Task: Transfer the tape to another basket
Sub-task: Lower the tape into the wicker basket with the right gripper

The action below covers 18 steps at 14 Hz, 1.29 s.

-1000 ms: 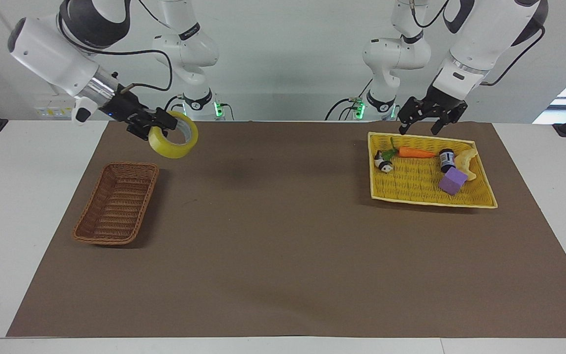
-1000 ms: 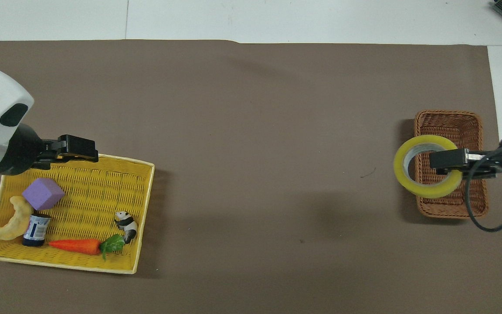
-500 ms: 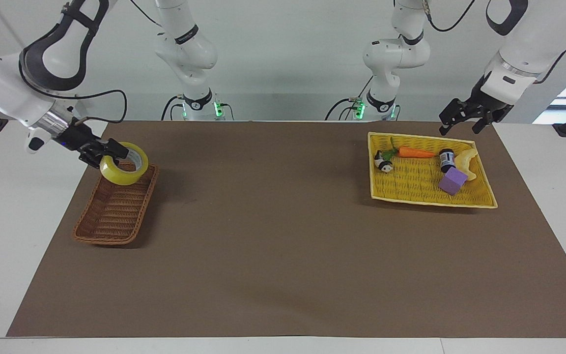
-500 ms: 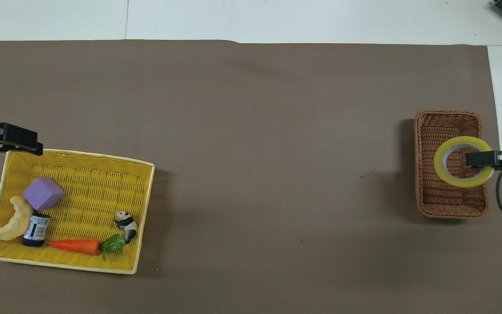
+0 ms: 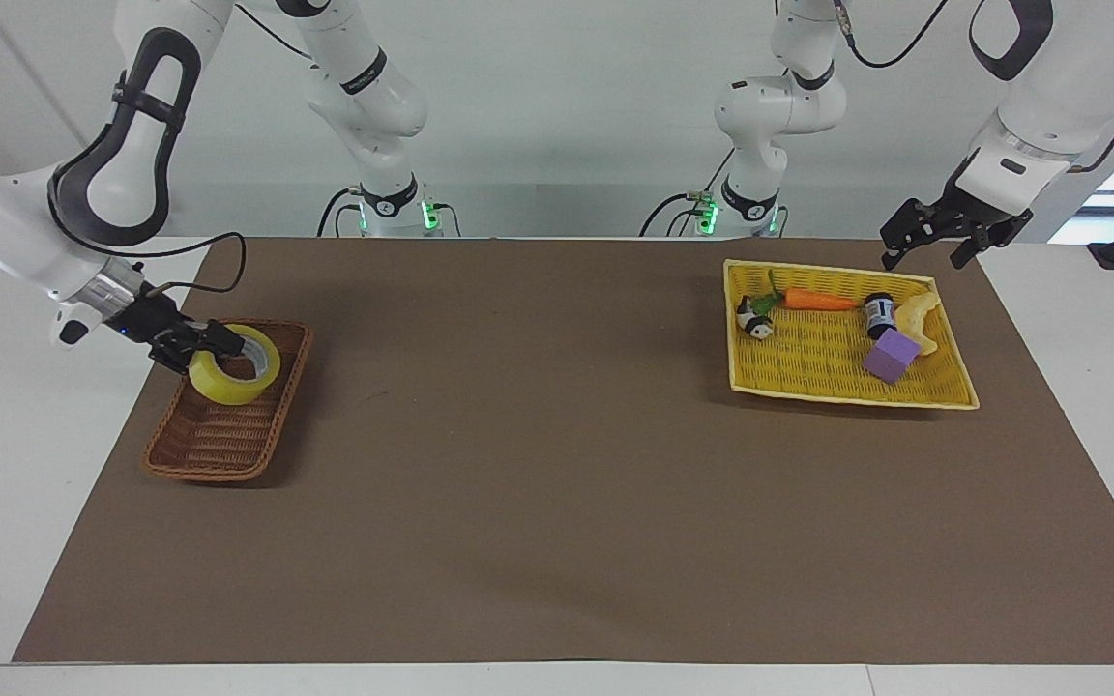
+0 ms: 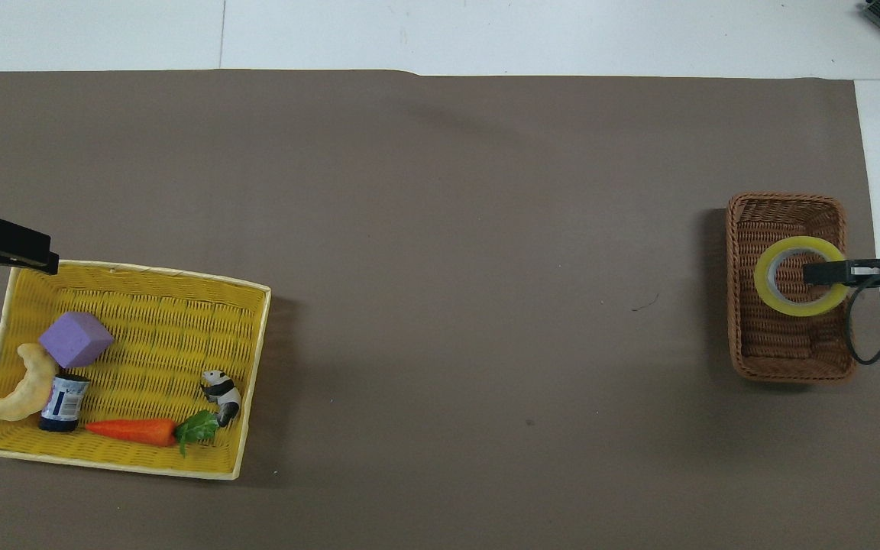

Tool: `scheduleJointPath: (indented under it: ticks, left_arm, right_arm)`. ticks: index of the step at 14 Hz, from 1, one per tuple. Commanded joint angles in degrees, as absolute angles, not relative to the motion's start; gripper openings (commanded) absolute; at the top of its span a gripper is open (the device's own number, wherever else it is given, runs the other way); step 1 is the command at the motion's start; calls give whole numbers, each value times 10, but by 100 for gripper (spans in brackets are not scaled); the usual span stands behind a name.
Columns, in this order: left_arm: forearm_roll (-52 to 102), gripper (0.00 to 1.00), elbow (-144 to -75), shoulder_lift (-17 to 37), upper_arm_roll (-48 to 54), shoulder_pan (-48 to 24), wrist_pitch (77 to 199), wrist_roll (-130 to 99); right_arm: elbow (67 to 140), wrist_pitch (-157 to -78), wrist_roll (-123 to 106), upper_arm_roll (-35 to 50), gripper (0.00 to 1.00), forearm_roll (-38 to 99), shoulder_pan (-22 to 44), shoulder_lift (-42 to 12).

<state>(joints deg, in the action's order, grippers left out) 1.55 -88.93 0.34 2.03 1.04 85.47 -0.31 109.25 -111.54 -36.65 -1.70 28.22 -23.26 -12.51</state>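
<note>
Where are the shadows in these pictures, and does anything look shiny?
Facing view: a dark shadow lies on the mat beside the brown basket, and a thin one runs along the yellow tray. Overhead view: both shadows fall toward the table's middle, and the tape shows no strong shine.

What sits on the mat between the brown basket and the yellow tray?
Nothing: bare brown mat runs from the basket to the yellow tray, clearest in the overhead view.

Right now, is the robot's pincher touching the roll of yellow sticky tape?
Touching. In the facing view the right gripper is shut on the wall of the yellow tape roll, holding it tilted over the brown wicker basket.
</note>
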Motion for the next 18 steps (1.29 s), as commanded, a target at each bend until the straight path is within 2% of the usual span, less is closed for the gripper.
scheduleJointPath:
  ticks: [1,11,12,13,14,18]
  left_arm:
    - [4,100,-892,-2,25,20,843,3]
    - [-5,100,-896,-5,25,23,843,-57]
    - [-5,100,-896,-5,25,23,843,-57]
    - [-5,100,-896,-5,25,23,843,-57]
    - [-5,100,-896,-5,25,23,843,-57]
    - [-5,100,-903,-8,25,24,845,-57]
  right_arm:
    - [1079,-1122,-410,-9,0,315,-249,-154]
    - [1092,-1123,-461,-9,0,327,-263,-179]
    - [1093,-1128,-462,-9,13,326,-263,-179]
    - [1093,-1129,-464,-9,52,327,-263,-179]
    - [1093,-1128,-463,-9,100,327,-264,-179]
    - [1071,-1129,-457,-10,100,334,-262,-177]
